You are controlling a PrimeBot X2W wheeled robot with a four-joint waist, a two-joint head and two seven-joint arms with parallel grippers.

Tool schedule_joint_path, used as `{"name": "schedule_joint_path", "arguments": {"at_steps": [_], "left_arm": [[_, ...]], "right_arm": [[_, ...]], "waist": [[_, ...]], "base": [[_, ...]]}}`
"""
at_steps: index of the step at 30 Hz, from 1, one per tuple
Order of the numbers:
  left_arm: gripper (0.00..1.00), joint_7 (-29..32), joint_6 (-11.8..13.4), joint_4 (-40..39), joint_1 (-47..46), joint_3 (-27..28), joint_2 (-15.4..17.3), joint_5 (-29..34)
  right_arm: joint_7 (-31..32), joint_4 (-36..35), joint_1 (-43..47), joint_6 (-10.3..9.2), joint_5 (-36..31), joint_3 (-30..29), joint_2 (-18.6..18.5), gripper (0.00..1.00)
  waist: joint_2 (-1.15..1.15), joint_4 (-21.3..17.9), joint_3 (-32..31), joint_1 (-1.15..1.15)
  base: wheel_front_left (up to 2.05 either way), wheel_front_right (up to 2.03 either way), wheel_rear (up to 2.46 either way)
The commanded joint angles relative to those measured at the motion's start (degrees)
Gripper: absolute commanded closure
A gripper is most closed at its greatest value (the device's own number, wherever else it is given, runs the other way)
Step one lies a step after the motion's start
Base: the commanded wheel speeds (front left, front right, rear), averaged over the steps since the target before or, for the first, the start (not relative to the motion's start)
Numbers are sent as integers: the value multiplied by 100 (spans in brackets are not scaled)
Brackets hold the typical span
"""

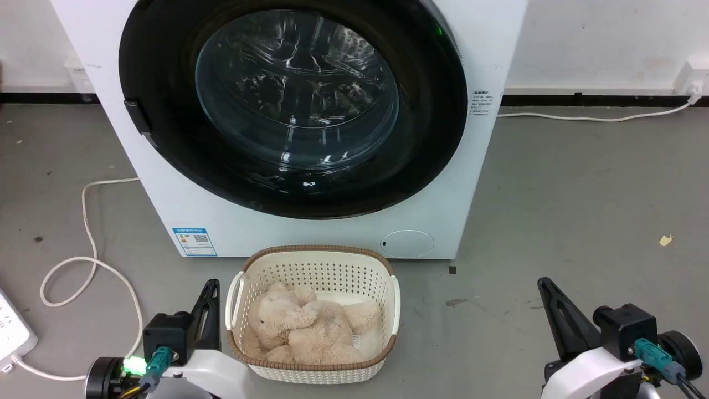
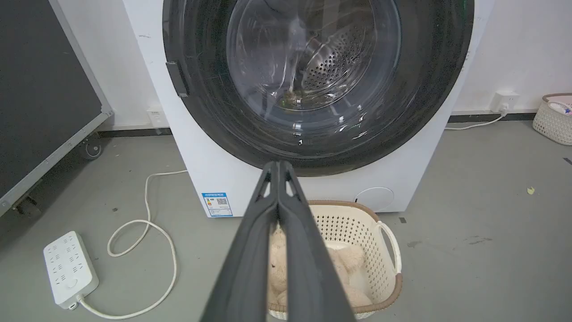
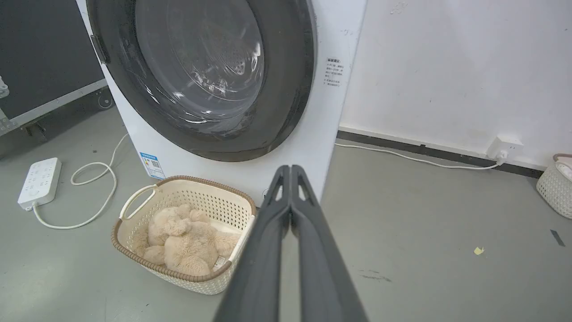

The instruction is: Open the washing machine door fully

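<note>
Showing 1 door (image 1: 293, 105), 1 basket (image 1: 318, 250) w/ teddy (image 1: 310, 327)

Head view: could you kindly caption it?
Closed washing machine door, toy-filled basket before it, left gripper and right gripper shut.

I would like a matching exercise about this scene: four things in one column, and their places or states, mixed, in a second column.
1. large round glossy black washing machine door
2. beige plush toy
3. white plastic power strip
4. small blue label sticker

a. lying on the grey floor
b. on the white washing machine, front, lower left
c. shut
d. inside the cream perforated basket

Pairs: 1-c; 2-d; 3-a; 4-b
</note>
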Motion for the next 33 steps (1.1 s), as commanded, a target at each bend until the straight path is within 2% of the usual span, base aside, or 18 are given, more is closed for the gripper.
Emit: {"name": "schedule_joint_path", "arguments": {"at_steps": [1, 32, 33], "left_arm": [[100, 1, 15, -21, -55, 3, 8, 16], [100, 1, 15, -21, -55, 3, 8, 16], [0, -1, 0, 2, 0, 0, 0, 0]], "right_arm": [[4, 9, -68, -8, -43, -1, 26, 100], [4, 9, -68, -8, -43, -1, 26, 100], [0, 0, 1, 1, 2, 3, 0, 0]], "waist": [[0, 0, 0, 0], [0, 0, 0, 0], [0, 0, 0, 0]], "base": [[0, 0, 0], [0, 0, 0], [0, 0, 0]]}}
